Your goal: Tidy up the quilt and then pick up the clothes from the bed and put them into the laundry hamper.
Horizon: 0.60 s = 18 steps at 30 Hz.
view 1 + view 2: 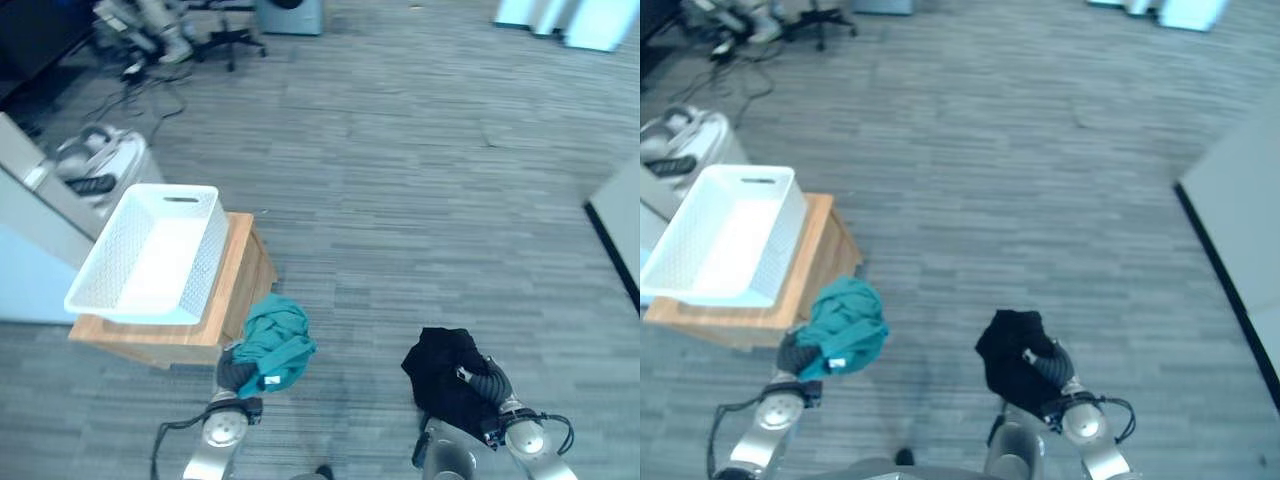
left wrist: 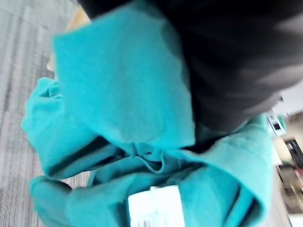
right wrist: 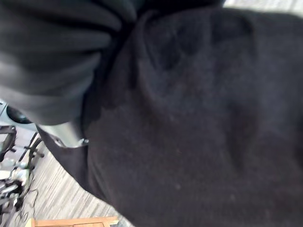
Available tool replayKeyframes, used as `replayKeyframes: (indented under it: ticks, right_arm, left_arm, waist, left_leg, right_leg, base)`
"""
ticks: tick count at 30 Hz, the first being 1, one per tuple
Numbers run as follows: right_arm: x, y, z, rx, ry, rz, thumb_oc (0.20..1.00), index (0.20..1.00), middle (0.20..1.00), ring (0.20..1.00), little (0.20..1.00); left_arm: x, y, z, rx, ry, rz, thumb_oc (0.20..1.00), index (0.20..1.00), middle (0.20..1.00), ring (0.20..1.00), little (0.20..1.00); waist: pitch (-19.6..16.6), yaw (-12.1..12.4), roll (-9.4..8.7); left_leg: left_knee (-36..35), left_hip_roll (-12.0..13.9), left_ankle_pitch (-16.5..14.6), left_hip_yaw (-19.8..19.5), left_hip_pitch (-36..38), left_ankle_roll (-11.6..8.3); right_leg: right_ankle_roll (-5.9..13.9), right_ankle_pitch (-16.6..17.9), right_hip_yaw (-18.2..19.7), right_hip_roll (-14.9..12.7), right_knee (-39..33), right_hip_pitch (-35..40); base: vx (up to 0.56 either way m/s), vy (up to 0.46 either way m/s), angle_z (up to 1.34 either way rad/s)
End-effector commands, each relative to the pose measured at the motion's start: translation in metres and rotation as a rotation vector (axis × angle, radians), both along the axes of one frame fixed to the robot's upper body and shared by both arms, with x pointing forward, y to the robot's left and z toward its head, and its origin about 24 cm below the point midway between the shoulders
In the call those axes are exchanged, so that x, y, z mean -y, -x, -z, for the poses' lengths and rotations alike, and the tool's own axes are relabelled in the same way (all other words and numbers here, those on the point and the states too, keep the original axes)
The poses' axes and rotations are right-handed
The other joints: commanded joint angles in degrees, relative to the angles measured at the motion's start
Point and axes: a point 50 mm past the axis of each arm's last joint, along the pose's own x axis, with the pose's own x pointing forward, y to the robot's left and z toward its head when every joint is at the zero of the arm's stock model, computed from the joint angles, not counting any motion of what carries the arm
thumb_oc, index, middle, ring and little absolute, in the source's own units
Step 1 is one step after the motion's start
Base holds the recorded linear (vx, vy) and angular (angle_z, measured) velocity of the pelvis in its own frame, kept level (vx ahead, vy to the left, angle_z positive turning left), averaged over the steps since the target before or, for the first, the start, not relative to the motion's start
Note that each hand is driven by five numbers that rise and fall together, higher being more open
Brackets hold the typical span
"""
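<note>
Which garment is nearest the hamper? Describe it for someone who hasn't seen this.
Find the low wooden table on the left carrying the white mesh hamper. Just off its near corner hangs a bunched shirt, held by the left robot hand. It is teal with a white tag, unlike the black garment.

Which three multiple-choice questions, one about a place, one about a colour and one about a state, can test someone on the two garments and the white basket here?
1. Where does the white laundry basket stand?
A. on the floor
B. on the wooden table
C. on a chair

2. What colour is the garment at the left hand?
A. teal
B. red
C. yellow

3. What is in the basket?
A. the black garment
B. both garments
C. nothing

Answers:
1 B, the basket rests on the light wooden tabletop.
2 A, the bunched teal cloth hangs at the left hand, beside the table.
3 C, its inside shows bare white, and the black garment is at the right hand, above the carpet.
</note>
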Motion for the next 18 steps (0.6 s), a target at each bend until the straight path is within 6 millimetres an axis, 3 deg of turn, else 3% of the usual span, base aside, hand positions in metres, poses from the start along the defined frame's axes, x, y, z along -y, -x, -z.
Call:
replayKeyframes:
  ticks: [1,2,3,4,5,7,9,10,11,12,13,14,15,16,17,18]
  right_arm:
    - [-0.001,-0.032,-0.034,0.181,-0.005,-0.029,0.2,0.2,0.2,0.2,0.2]
    - [-0.001,-0.032,-0.034,0.181,-0.006,-0.029,0.2,0.2,0.2,0.2,0.2]
    - [-0.001,-0.037,-0.038,0.2,-0.006,-0.042,0.2,0.2,0.2,0.2,0.2]
    - [-0.003,-0.045,-0.05,0.257,-0.009,-0.073,0.2,0.2,0.2,0.2,0.2]
    - [-0.004,-0.047,-0.051,0.255,-0.013,-0.073,0.2,0.2,0.2,0.2,0.2]
    - [-0.007,-0.051,-0.052,0.253,-0.008,-0.1,0.2,0.2,0.2,0.2,0.2]
    - [-0.009,-0.051,-0.049,0.234,-0.005,-0.114,0.2,0.2,0.2,0.2,0.2]
    - [-0.009,-0.051,-0.049,0.233,-0.005,-0.114,0.2,0.2,0.2,0.2,0.2]
    - [-0.011,-0.051,-0.046,0.22,-0.006,-0.118,0.2,0.2,0.2,0.2,0.2]
    - [-0.014,-0.05,-0.042,0.205,-0.007,-0.119,0.2,0.2,0.2,0.2,0.2]
    - [-0.017,-0.051,-0.041,0.202,-0.005,-0.128,0.2,0.2,0.2,0.2,0.2]
    - [-0.018,-0.052,-0.04,0.201,-0.004,-0.128,0.2,0.2,0.2,0.2,0.2]
    - [-0.022,-0.055,-0.041,0.207,-0.002,-0.139,0.2,0.2,0.2,0.2,0.2]
    - [-0.025,-0.054,-0.041,0.206,0.001,-0.153,0.2,0.2,0.2,0.2,0.2]
    - [-0.025,-0.054,-0.041,0.205,0.001,-0.153,0.2,0.2,0.2,0.2,0.2]
    - [-0.035,-0.05,-0.036,0.193,-0.012,-0.177,0.2,0.2,0.2,0.2,0.2]
  left_arm:
    - [0.014,-0.015,-0.012,0.089,-0.015,0.085,0.2,0.2,0.2,0.2,0.2]
    - [0.014,-0.015,-0.012,0.09,-0.015,0.085,0.2,0.2,0.2,0.2,0.2]
    - [0.014,-0.013,-0.009,0.08,0.006,0.078,0.2,0.2,0.2,0.2,0.2]
    - [0.017,-0.016,-0.012,0.096,0.029,0.083,0.2,0.2,0.2,0.2,0.2]
    - [0.018,-0.016,-0.013,0.1,0.031,0.095,0.2,0.2,0.2,0.2,0.2]
    - [0.017,-0.015,-0.017,0.11,0.018,0.119,0.2,0.2,0.2,0.2,0.2]
    - [0.017,-0.01,-0.014,0.094,0.017,0.127,0.2,0.2,0.2,0.2,0.2]
    - [0.017,-0.01,-0.014,0.094,0.017,0.127,0.2,0.2,0.2,0.2,0.2]
    - [0.017,-0.006,-0.012,0.081,0.02,0.132,0.2,0.2,0.2,0.2,0.2]
    - [0.016,-0.002,-0.01,0.062,0.013,0.141,0.2,0.2,0.2,0.2,0.2]
    - [0.014,-0.001,-0.009,0.053,0.009,0.137,0.2,0.2,0.2,0.2,0.2]
    - [0.014,0.0,-0.009,0.053,0.009,0.136,0.2,0.2,0.2,0.2,0.2]
    - [0.012,-0.001,-0.012,0.059,0.003,0.134,0.2,0.2,0.2,0.2,0.2]
    - [0.011,0.004,-0.01,0.041,-0.003,0.136,0.2,0.2,0.2,0.2,0.2]
    - [0.011,0.004,-0.01,0.041,-0.003,0.136,0.2,0.2,0.2,0.2,0.2]
    - [0.01,0.005,-0.008,0.026,-0.017,0.142,0.2,0.2,0.2,0.2,0.2]
  waist:
    - [1.44,0.04,-0.97]
    - [1.34,-0.08,-1.09]
    - [1.72,0.1,-0.99]
    - [3.43,1.08,-2.17]
    - [3.72,1.31,-3.2]
    - [4.51,2.78,-4.12]
    - [3.96,3.78,-4.59]
    - [3.97,3.72,-4.64]
    - [3.32,4.13,-4.64]
    - [2.22,4.31,-4.01]
    - [1.88,4.54,-4.12]
    - [1.86,4.46,-4.24]
    - [1.32,5.07,-4.07]
    - [0.79,5.37,-4.16]
    - [0.82,5.35,-4.19]
    - [0.51,5.84,-4.33]
  left_leg:
    - [6.61,-0.22,1.93,1.19,-0.03,-2.61]
    - [6.69,-0.33,2.03,1.06,-0.31,-2.6]
    - [14.93,0.6,5.43,0.8,-4.13,-3.39]
    - [31.14,3.27,9.96,4.19,-12.28,-2.69]
    - [33.61,4.08,10.17,7.77,-14.65,-2.01]
    - [35.56,2.78,6.87,12.11,-19.27,-1.7]
    - [30.48,1.26,5.05,16.93,-22.69,-0.94]
    - [30.44,1.19,5.03,16.91,-22.63,-0.91]
    - [26.31,1.38,5.18,20.87,-23.39,-0.74]
    - [19.55,2.05,5.77,27.54,-23.09,-1.31]
    - [15.78,1.96,8.03,31.1,-22.48,-1.55]
    - [14.99,1.62,8.32,31.05,-22.07,-1.71]
    - [10.01,2.99,11.73,35.47,-21.77,-2.13]
    - [7.16,1.63,10.74,34.98,-19.84,-0.78]
    - [6.97,1.51,10.81,35.0,-19.71,-0.75]
    - [3.87,-1.81,9.66,32.62,-16.61,1.78]
  right_leg:
    - [4.05,5.0,2.15,1.16,3.99,10.9]
    - [4.04,5.12,2.09,1.03,3.91,10.76]
    - [2.39,3.9,1.88,2.38,4.36,12.06]
    - [-0.72,1.65,-1.92,3.6,2.41,17.06]
    - [-1.55,0.87,-3.48,3.73,1.36,18.91]
    - [-2.52,-0.81,-5.64,4.8,-0.6,22.69]
    - [-2.8,-2.73,-7.88,6.26,-1.52,25.69]
    - [-2.76,-2.75,-7.94,6.2,-1.56,25.78]
    - [-2.72,-3.84,-9.4,7.18,-1.96,26.89]
    - [-2.16,-5.54,-11.57,8.78,-2.15,28.65]
    - [-1.96,-6.12,-12.88,9.21,-2.05,29.85]
    - [-1.95,-6.27,-12.87,9.12,-2.01,29.95]
    - [-1.55,-7.08,-15.97,10.23,-1.07,32.09]
    - [-0.86,-6.84,-16.76,10.06,1.11,32.37]
    - [-0.81,-6.88,-16.78,9.99,1.16,32.41]
    - [1.93,-3.94,-17.92,8.51,12.82,30.67]
  base:
    - [0.29,-0.286,1.14]
    - [0.39,-0.436,1.3]
    - [0.29,-0.535,1.02]
    - [0.39,-0.675,0.74]
    - [0.4,-0.666,0.52]
    - [0.31,-0.323,0.54]
    - [0.32,-0.191,0.04]
    - [0.31,-0.132,-0.08]
    - [0.45,-0.084,0.09]
    - [0.59,-0.085,0.35]
    - [0.45,-0.033,0.65]
    - [0.45,-0.024,1.01]
    - [0.47,0.004,0.78]
    - [0.46,0.011,0.71]
    - [0.46,0.131,0.44]
    - [0.43,0.166,0.42]
